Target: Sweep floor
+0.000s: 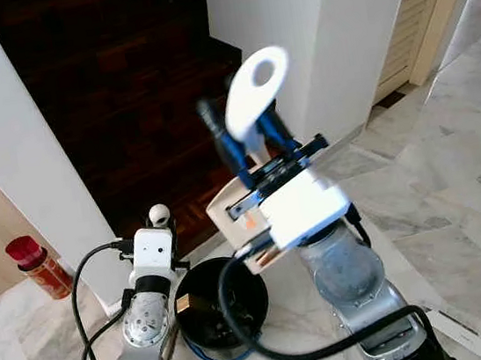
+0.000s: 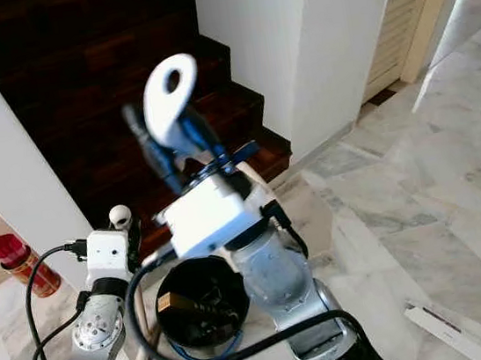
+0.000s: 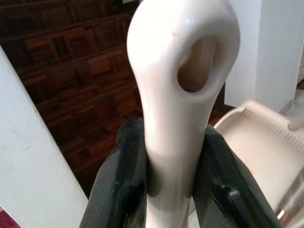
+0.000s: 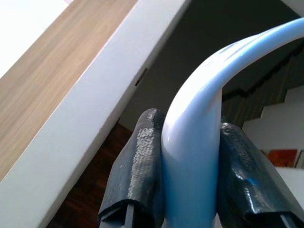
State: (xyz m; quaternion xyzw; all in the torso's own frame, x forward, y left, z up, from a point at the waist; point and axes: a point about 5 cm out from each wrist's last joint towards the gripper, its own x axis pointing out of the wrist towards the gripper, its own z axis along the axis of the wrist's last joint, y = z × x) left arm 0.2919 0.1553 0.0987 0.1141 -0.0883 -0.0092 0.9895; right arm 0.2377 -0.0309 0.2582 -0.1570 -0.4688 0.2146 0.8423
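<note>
Two tools up: my right claw (image 4: 190, 190) pinches the white handle (image 1: 257, 89) at twelve o'clock, left claw (image 3: 173, 190) clamps the cream handle (image 3: 183, 71). I'd lower both to the marble floor (image 1: 457, 205) before sweeping.

Cream broom handle (image 3: 175, 118), veined grey marble floor (image 1: 455, 196)

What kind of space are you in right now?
Likely a home hallway at the foot of a staircase: dark wooden stairs rise between white walls, with a marble tile floor and a louvered door nearby.
</note>
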